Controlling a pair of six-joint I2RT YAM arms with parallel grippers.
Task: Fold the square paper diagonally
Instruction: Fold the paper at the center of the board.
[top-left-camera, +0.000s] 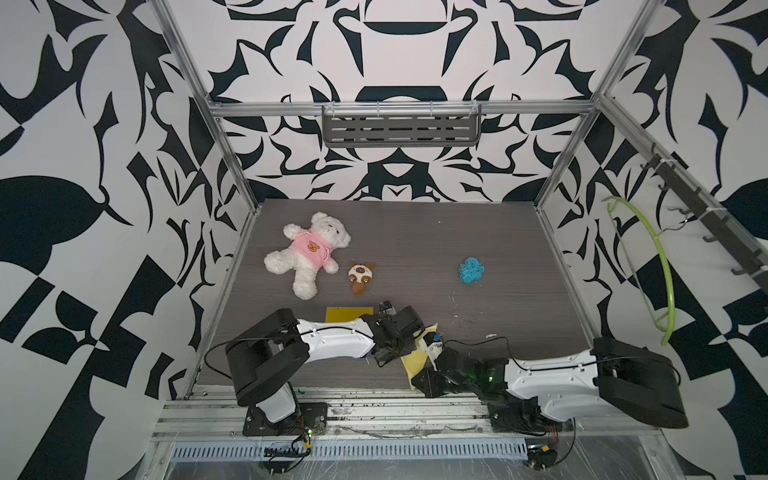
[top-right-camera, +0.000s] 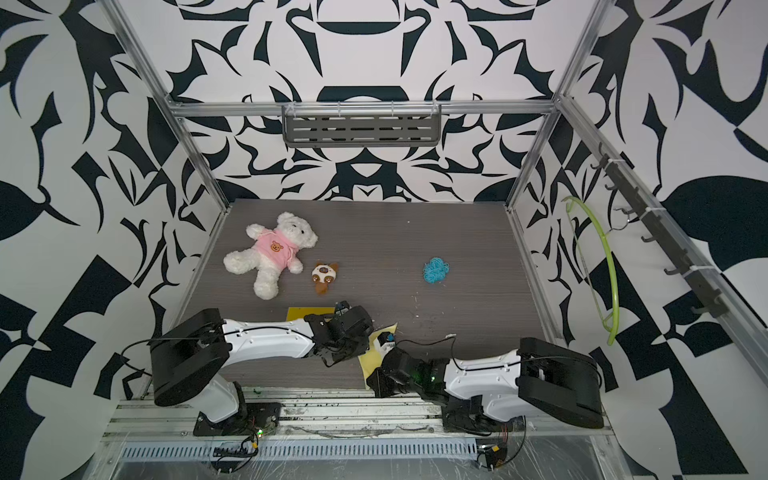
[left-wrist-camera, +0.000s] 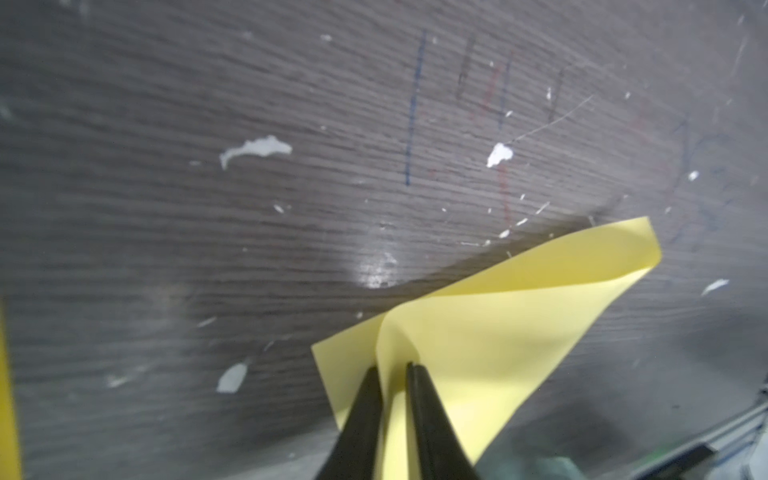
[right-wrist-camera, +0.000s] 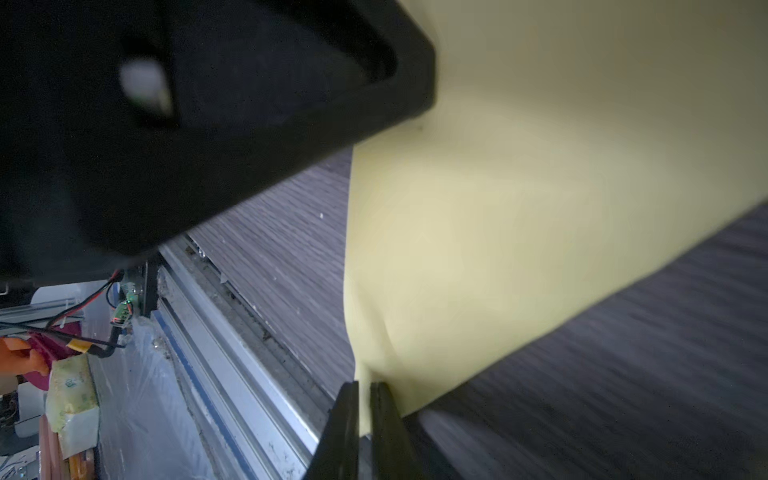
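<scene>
Place: robot lab test cell | I see aluminium frame (top-left-camera: 270, 109) round patterned wall panels (top-left-camera: 399, 54) | my arms (top-left-camera: 332, 338) bolted to a slotted rail (top-left-camera: 395, 412), wiring (right-wrist-camera: 85, 301) exposed | scuffed, paint-flecked tabletop (top-left-camera: 415, 249)

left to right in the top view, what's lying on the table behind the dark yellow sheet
white teddy bear in a pink shirt → small brown-and-white plush toy → blue tangle of bands
</scene>
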